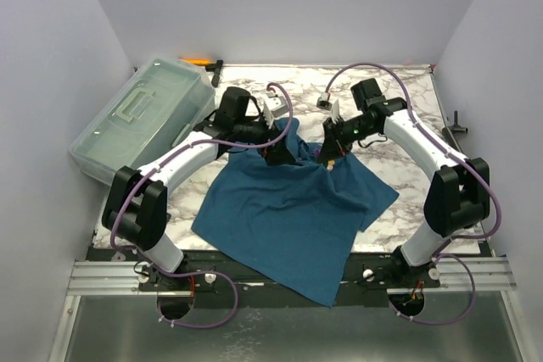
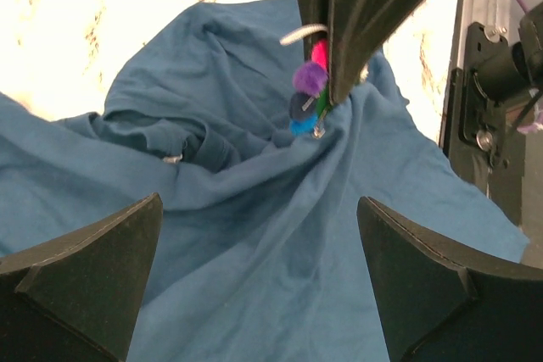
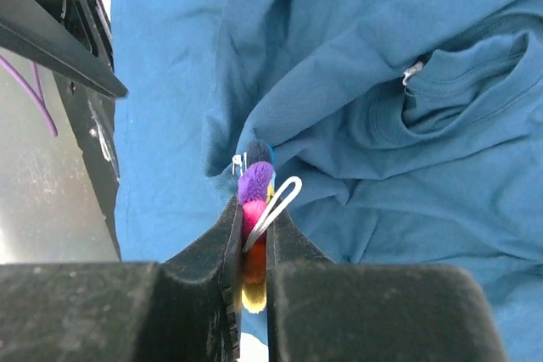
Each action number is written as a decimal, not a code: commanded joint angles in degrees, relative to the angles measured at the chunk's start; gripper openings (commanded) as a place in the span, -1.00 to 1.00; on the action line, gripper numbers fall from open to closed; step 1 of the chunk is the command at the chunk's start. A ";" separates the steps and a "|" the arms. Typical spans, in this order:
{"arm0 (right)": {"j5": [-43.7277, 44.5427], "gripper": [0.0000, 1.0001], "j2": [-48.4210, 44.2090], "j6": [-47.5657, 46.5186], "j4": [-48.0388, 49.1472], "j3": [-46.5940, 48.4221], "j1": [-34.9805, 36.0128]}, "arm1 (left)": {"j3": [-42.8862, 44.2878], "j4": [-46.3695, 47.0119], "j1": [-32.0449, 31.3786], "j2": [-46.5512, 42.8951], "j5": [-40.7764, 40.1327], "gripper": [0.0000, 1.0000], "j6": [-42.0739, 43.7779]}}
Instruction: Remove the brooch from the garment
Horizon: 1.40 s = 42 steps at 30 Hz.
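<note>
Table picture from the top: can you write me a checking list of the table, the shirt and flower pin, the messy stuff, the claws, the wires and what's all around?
Surface: marbled tabletop, mostly covered in the middle.
Job's things: teal T-shirt spread out and rumpled; the colourful brooch sits near the collar, with cloth bunched up to it.
Clutter: clear plastic box at the left edge, lid on; orange-handled tool behind it.
Grippers: right gripper shut on the brooch; left gripper open above the T-shirt, holding nothing.
Cables: purple cables loop along both arms.
Surroundings: plain pale walls on three sides; metal rail at the front.
</note>
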 commanded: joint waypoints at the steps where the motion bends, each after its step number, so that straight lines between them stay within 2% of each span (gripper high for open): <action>1: 2.33 -0.99 2.10 -2.55 -10.44 3.19 -0.05 | -1.34 12.82 -4.27 2.86 -6.27 0.97 -8.24; 7: 1.32 -0.99 3.96 -1.85 -14.28 5.26 -0.03 | -1.63 17.11 -8.20 5.94 -7.85 0.95 -12.57; 10: 1.40 -0.99 3.04 -1.12 -13.51 4.84 -0.06 | -2.05 19.28 -8.89 6.92 -8.41 0.86 -14.73; 14: 1.73 -0.98 2.69 -0.01 -12.86 4.86 -0.04 | -3.86 22.16 -10.34 7.76 -6.79 0.85 -17.74; 24: 2.98 -0.98 2.74 2.74 -10.76 4.59 -0.03 | -3.88 22.98 -11.60 10.18 -7.33 0.74 -20.25; 26: 2.86 -0.97 2.84 2.97 -10.80 4.92 -0.08 | -3.79 23.02 -11.66 10.52 -7.03 0.58 -20.25; 30: 2.38 -0.93 3.15 3.09 -11.04 5.49 -0.05 | -3.37 22.95 -11.64 11.43 -4.84 -0.04 -20.67; 34: 1.58 -0.75 3.93 3.41 -11.29 6.51 -0.03 | -3.43 22.89 -11.65 11.71 -2.13 -0.31 -21.05; 37: 1.28 -0.48 4.66 3.72 -11.15 7.30 -0.03 | -3.60 23.42 -11.30 11.66 -0.46 -0.52 -22.13; 40: 0.45 -0.09 5.03 4.21 -10.68 8.24 -0.04 | -4.67 26.60 -10.57 11.57 1.75 -0.65 -25.14; 42: -0.04 0.04 4.65 5.05 -9.64 8.33 -0.13 | -5.51 29.14 -9.91 11.44 3.00 -0.80 -27.35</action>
